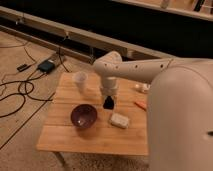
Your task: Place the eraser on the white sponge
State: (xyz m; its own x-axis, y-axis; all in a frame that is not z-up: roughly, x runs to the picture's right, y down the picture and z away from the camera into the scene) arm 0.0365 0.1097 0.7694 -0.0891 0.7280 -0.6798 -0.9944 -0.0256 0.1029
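Note:
My gripper [109, 103] hangs from the white arm over the middle of the wooden table [65, 135]. It is shut on the eraser [109, 105], a small black block at its tip, held well above the tabletop. The white sponge [119, 120], a small rounded pad, lies flat on the table just in front of and a little right of the gripper. The eraser and the sponge are apart.
A purple bowl [83, 115] sits left of the sponge. A white cup [80, 80] stands at the back left. An orange stick [140, 104] and a small white object [142, 88] lie to the right. My arm's bulky white body [180, 120] covers the table's right side. Cables and a black box [46, 65] lie on the floor at the left.

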